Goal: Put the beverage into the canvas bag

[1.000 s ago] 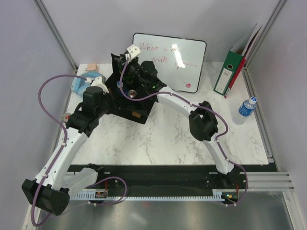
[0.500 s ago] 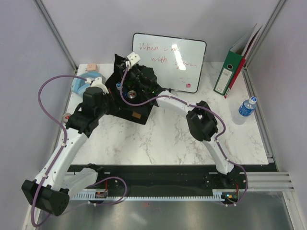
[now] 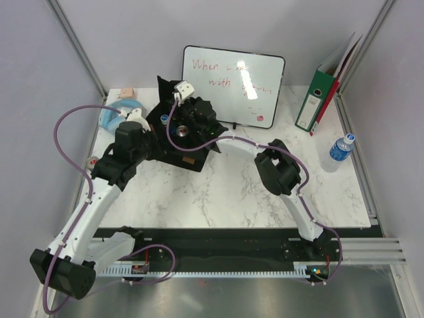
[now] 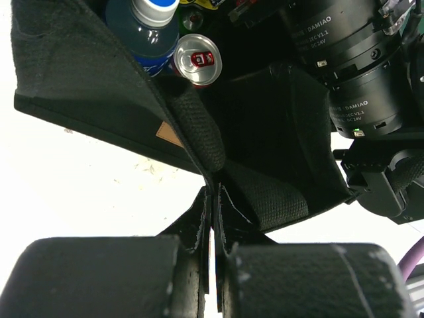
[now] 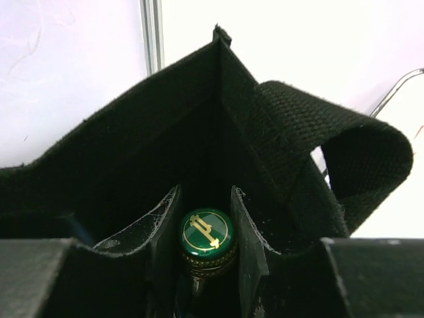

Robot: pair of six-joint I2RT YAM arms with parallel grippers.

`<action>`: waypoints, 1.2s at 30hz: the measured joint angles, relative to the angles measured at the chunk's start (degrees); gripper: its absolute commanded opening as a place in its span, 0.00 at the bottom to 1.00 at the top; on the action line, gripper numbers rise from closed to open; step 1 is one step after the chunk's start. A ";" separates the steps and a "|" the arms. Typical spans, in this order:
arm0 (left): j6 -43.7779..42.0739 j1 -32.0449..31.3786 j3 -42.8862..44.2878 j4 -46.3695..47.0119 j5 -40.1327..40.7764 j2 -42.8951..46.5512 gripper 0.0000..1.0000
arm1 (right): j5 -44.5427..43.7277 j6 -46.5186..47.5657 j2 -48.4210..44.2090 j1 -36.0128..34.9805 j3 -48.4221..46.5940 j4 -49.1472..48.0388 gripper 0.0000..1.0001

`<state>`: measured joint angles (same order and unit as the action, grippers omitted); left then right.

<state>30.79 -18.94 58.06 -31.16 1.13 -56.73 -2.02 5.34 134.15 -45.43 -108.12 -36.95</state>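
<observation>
The black canvas bag (image 3: pixel 173 154) stands open at the back left of the table, its tan label (image 4: pixel 169 133) showing in the left wrist view. My left gripper (image 4: pixel 213 192) is shut on the bag's rim by a handle (image 4: pixel 199 129). My right gripper (image 5: pixel 206 199) reaches down inside the bag (image 5: pixel 132 152) and is shut on a bottle with a green, gold-marked cap (image 5: pixel 207 233). A blue bottle with a white and blue cap (image 4: pixel 149 16) and a silver can (image 4: pixel 197 59) stand inside the bag. In the top view both grippers, left (image 3: pixel 154 137) and right (image 3: pixel 192 118), are at the bag.
A water bottle (image 3: pixel 340 151) stands at the right edge of the table. A whiteboard (image 3: pixel 233 83) leans at the back, with a green binder (image 3: pixel 317 101) to its right. A blue and white item (image 3: pixel 114 114) lies left of the bag.
My right gripper has moved a little left and lower into the bag with the bottle. The bag's top has shifted slightly with it. The left gripper keeps its hold.
</observation>
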 measured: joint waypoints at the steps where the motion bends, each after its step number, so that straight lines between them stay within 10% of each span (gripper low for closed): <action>1: 0.02 0.00 -0.11 0.00 0.00 0.02 0.02 | -0.07 0.00 0.00 0.00 0.24 -0.07 0.04; 15: 0.00 0.02 -0.72 0.02 0.00 0.04 0.02 | -1.18 0.55 0.00 -0.11 4.50 -0.92 0.32; 36: 0.00 0.02 -0.72 0.24 -0.04 0.04 0.02 | -0.17 0.22 0.20 -0.22 3.10 -1.60 0.49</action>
<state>30.79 -18.92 57.34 -30.92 1.08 -56.69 -2.20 5.56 134.34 -45.65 -105.01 -38.54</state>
